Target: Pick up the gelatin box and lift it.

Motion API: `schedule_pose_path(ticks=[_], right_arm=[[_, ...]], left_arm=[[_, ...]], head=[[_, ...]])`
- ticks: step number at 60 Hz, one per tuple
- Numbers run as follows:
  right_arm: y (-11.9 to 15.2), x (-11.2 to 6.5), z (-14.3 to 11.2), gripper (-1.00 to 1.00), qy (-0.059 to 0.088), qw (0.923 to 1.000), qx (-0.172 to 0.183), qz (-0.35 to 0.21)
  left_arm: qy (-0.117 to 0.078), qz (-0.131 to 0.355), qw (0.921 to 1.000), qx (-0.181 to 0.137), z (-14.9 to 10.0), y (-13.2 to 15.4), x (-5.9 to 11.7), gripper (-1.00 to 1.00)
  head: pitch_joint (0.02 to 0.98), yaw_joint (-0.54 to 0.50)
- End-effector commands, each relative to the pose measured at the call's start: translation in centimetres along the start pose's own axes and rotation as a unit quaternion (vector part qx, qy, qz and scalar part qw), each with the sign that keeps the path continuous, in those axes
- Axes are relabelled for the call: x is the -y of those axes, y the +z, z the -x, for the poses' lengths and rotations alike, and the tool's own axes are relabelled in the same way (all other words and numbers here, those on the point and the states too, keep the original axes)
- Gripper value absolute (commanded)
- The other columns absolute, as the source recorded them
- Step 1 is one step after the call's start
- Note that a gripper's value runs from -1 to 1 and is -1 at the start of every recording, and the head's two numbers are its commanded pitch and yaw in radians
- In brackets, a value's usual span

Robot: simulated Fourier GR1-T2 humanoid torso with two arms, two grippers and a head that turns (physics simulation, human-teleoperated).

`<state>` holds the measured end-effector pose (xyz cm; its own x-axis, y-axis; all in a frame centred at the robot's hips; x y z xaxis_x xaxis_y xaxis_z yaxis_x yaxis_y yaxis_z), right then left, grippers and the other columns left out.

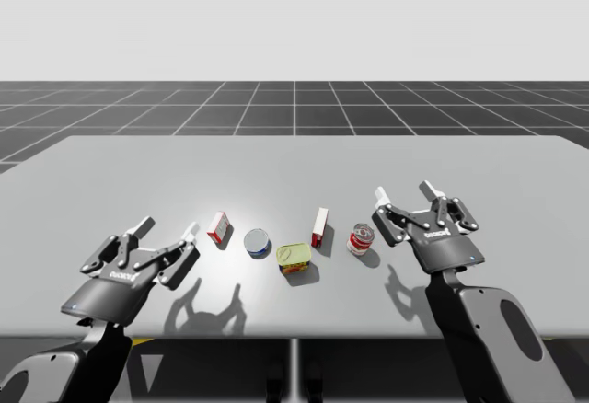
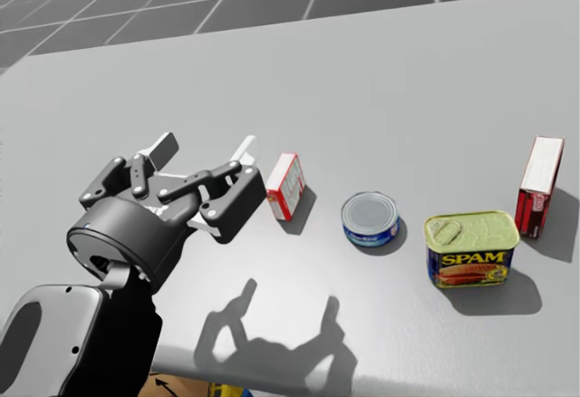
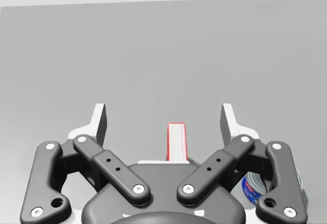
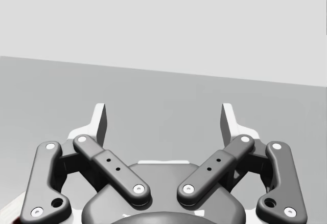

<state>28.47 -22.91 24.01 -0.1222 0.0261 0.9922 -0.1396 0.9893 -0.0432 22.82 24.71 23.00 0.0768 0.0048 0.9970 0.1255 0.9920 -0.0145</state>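
Bright even light; hard dark shadows on table fall toward near edge; pale glare left-centre.

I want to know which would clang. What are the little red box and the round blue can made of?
The little red box is probably matte printed cardboard: flat faces, sharp edges. The round blue can is probably metal: pale smooth lid with a raised rim, printed label around it.

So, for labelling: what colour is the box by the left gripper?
The box is red and white; head view.
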Motion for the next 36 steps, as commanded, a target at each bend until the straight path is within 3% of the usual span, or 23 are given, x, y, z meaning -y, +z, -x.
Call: schedule_pose_path(ticks=[1,16,36], right_arm=[[0.0,-0.1,0.2,-1.0,0.003,1.0,-0.002,0.001],[-0.1,-0.1,0.2,-1.0,0.005,1.0,-0.003,0.003],[-0.1,-0.1,0.2,-1.0,0.007,1.0,-0.001,0.004]], left_arm=[[-0.007,0.014,0.9991,-0.04,2.3,0.7,0.6,-1.0],[-0.008,0.015,0.9981,-0.06,5.6,-0.9,0.6,-1.0],[-0.017,0.004,0.9972,-0.072,7.3,-3.9,0.8,-1.0]], head=[[0.797,0.33],[0.798,0.34],[0.801,0.34]])
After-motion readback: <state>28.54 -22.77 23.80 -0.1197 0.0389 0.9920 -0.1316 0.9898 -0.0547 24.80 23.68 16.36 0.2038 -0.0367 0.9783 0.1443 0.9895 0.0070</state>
